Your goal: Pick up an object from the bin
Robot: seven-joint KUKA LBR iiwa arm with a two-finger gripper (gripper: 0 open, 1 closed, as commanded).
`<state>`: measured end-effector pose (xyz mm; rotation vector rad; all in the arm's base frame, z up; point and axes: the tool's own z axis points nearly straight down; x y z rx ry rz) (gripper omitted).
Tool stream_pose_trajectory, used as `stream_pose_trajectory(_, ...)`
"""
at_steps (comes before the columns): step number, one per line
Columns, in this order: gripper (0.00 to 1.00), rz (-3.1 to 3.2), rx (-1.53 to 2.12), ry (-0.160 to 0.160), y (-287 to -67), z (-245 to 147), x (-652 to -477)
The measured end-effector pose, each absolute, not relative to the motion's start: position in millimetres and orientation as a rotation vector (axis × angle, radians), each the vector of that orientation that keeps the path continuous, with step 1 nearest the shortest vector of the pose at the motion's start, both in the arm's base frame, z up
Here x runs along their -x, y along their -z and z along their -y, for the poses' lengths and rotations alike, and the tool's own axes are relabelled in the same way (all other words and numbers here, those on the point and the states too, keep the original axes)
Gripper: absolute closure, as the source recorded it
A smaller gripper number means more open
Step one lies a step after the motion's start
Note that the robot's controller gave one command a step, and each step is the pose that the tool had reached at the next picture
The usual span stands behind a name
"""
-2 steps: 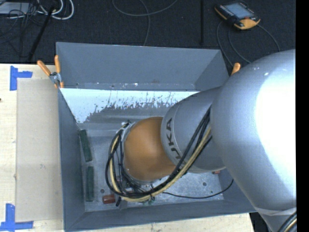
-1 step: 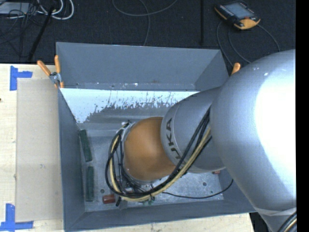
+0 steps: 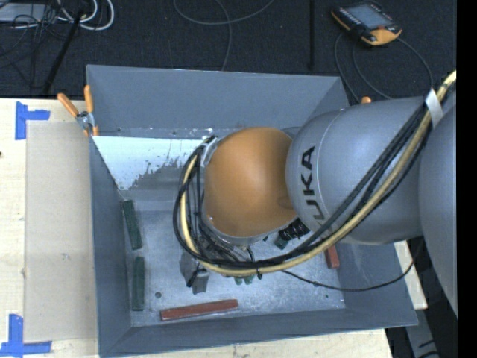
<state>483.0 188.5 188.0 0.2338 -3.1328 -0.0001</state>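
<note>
Pincer (image 3: 197,277) sits low over the floor of the grey metal bin (image 3: 223,99), tucked under the orange wrist cover (image 3: 246,181) and its cable loops. Can't tell how far open it is; nothing visible in its grasp. Closest item is a long reddish-brown flat strip (image 3: 199,309), lying flat just camera-side of the pincer and apart from it, close to the bin's front wall. That's my pick for the target. Looks stiff, thin and light; material unclear, maybe wood or plastic. Lying flat on metal it offers little edge height, so I'd grip across the narrow width near mid-length to stop it swinging. It may well skid if one side gets touched first. Next out, view-left of the pincer: dark green bar (image 3: 138,282), flat along the left wall, probably handles the same. Further left and back: second dark green bar (image 3: 132,224), roughly in line with the first, gap between them. Farthest, view-right of the pincer past the cables: small reddish piece (image 3: 332,257), partly hidden by the arm, shape unclear.
</note>
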Motion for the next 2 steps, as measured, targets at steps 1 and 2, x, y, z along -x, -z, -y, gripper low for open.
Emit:
stream_pose_trajectory(1,0.00,3.133,-0.231,0.000,-188.0,-188.3,-483.0)
stream_pose_trajectory(2,0.00,3.133,-0.231,0.001,-188.0,-188.3,-482.9)
